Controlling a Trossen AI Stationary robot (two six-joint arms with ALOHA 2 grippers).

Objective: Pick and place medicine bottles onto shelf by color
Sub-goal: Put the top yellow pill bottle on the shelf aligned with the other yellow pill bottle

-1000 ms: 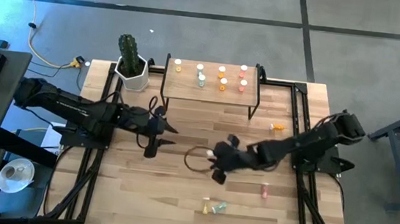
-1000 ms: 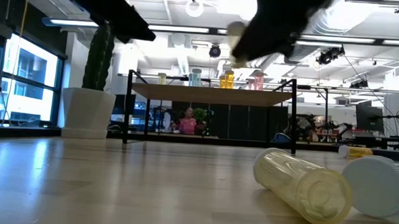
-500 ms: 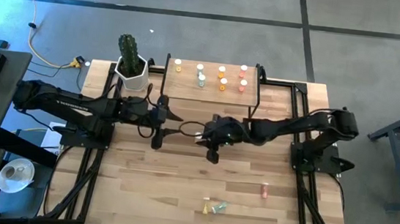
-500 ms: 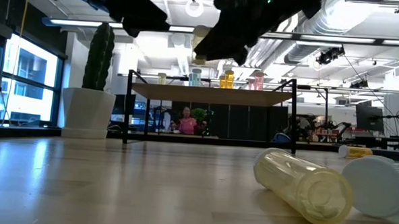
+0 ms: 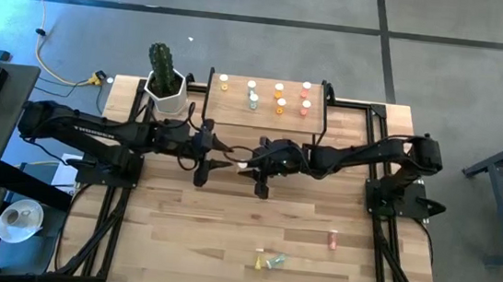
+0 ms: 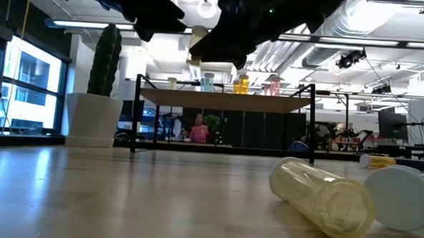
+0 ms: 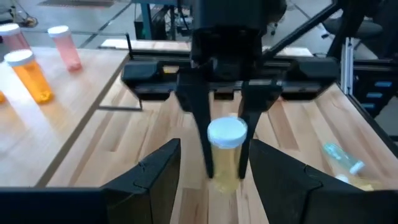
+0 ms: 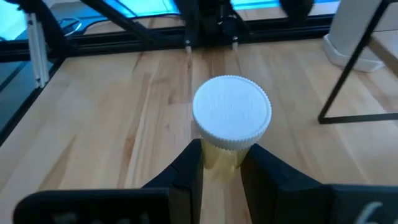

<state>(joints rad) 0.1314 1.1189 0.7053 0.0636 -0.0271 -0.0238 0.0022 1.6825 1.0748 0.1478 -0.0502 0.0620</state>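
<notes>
My right gripper is shut on a yellow medicine bottle with a white cap, above the table's middle in front of the shelf. My left gripper is open and empty. It faces that bottle from the left, a short way off; in the left wrist view the bottle stands just beyond my open fingers. Several bottles stand on the shelf board. A pink bottle and a yellow and a green one lie on the tabletop near the front. My right gripper pinches the bottle's yellow body just below the cap, one finger on each side. The fingers come from the table's right, slanting down. The bottle stands roughly upright, cap up, lifted clear of the table.
A white pot with a cactus stands at the shelf's left end. In the low view a yellow bottle and a white cap lie close to the camera. Black frame rails run along the table's left and right sides.
My right gripper has carried the yellow bottle from the table's middle toward the far edge and the left, up to my left gripper. My left gripper has gone a little toward the right and stays open.
</notes>
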